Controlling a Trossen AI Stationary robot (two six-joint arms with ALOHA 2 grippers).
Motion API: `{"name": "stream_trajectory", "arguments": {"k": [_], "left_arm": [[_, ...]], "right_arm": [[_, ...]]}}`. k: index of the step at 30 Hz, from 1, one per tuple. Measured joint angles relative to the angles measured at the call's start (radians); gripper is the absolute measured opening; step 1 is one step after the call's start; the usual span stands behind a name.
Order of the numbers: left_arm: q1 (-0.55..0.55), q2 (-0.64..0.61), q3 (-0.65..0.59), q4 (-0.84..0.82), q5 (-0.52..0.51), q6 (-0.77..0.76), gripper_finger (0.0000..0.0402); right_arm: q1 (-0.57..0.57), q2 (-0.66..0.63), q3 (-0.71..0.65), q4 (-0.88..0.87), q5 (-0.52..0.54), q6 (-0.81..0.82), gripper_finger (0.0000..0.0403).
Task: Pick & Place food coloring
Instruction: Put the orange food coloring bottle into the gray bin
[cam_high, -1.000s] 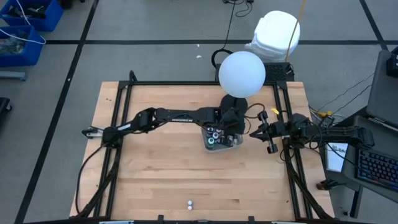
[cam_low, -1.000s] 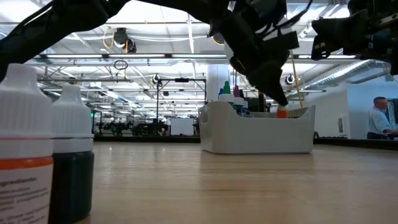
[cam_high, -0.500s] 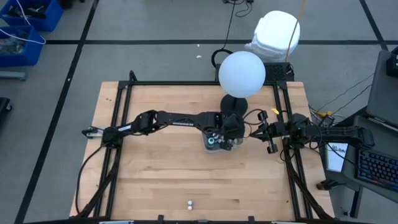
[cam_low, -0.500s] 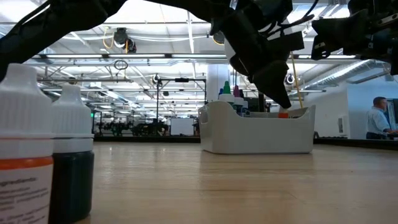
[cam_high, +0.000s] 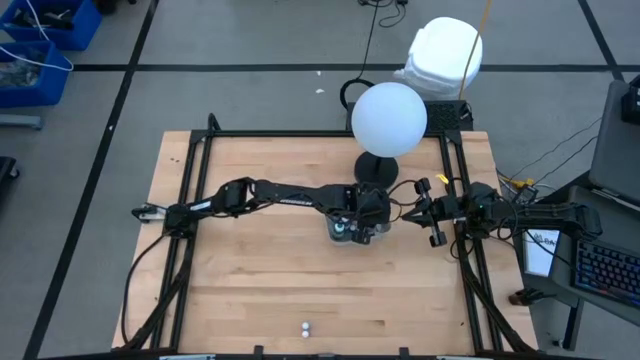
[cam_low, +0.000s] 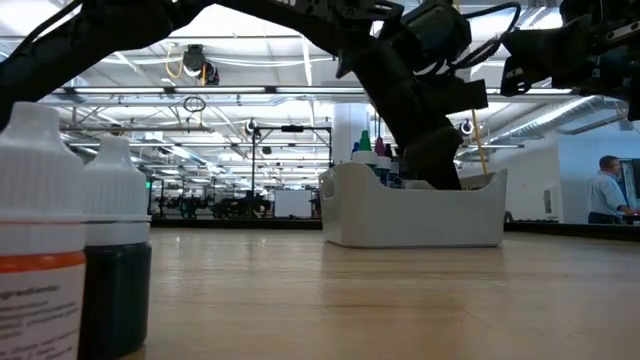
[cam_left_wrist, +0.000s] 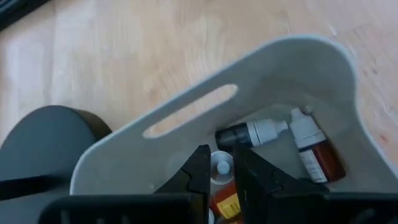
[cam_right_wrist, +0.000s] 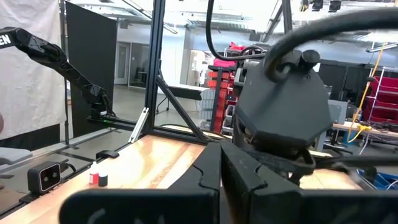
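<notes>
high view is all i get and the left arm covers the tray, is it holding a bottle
Observer: Yes. The left gripper is inside the tray, its fingers closed on a white-capped bottle.
Operator: anything else in there
Observer: Two more lie on the tray's floor: a dark bottle and a brown bottle.
Operator: right arm
Observer: The right gripper is shut and holds nothing.

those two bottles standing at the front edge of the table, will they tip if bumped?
Probably. Both bottles are tall and narrow with ribbed white caps, so a nudge near the top could topple them. They look small and light; once down, the round bodies would likely roll on the smooth wooden table.
</notes>
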Motion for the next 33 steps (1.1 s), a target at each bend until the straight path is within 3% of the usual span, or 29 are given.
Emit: {"name": "stream_trajectory", "arguments": {"k": [23,33], "left_arm": [[0.012,0.0,0.0,0.042,0.065,-0.038,0.0055],[0.022,0.0,0.0,0.041,0.007,-0.066,0.0055]], "right_arm": [[0.0,0.0,0.0,0.003,0.0,0.0,0.0],[0.0,0.0,0.0,0.003,0.0,0.0,0.0]]}}
